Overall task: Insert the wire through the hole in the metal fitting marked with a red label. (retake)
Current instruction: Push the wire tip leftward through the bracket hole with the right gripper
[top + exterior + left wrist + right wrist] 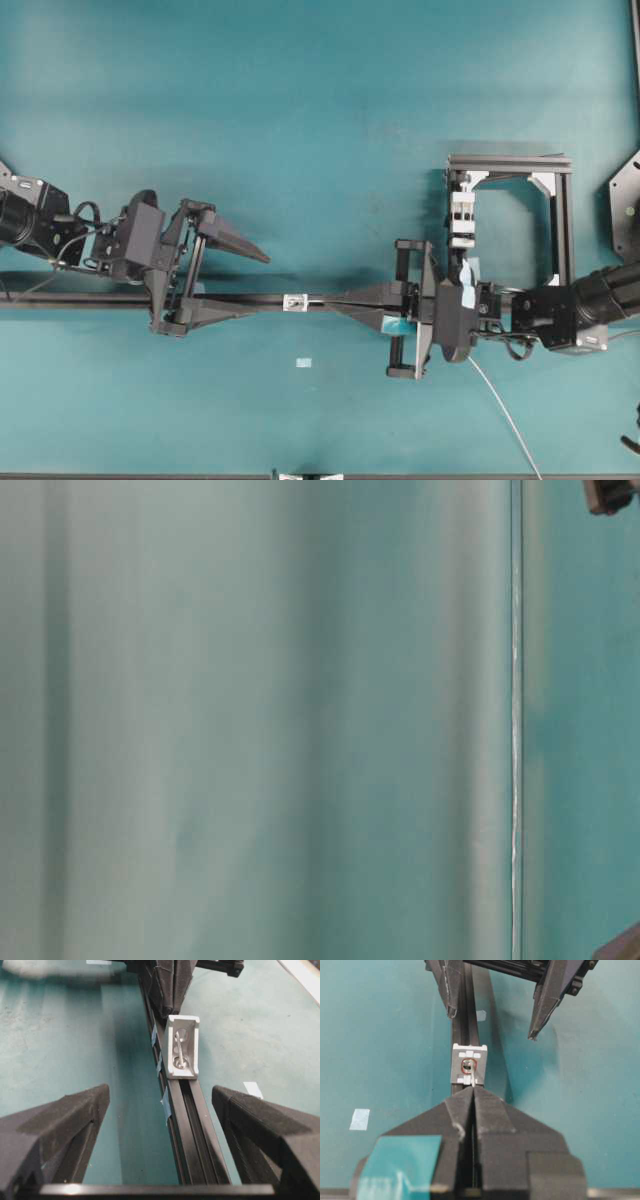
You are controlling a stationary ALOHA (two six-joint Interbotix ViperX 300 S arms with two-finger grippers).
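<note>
The right gripper (473, 1091) pinches the wire (472, 1079) right at the metal fitting (468, 1070).

Its two fingers are pressed tight together, and a short white bit of wire pokes out from the tips, going into the hole (468, 1065) with the red ring. The fitting sits on a black rail (192, 1125), just past the fingertips. The left gripper (235, 280) is spread wide and holds nothing, one finger on each side of the rail.
</note>
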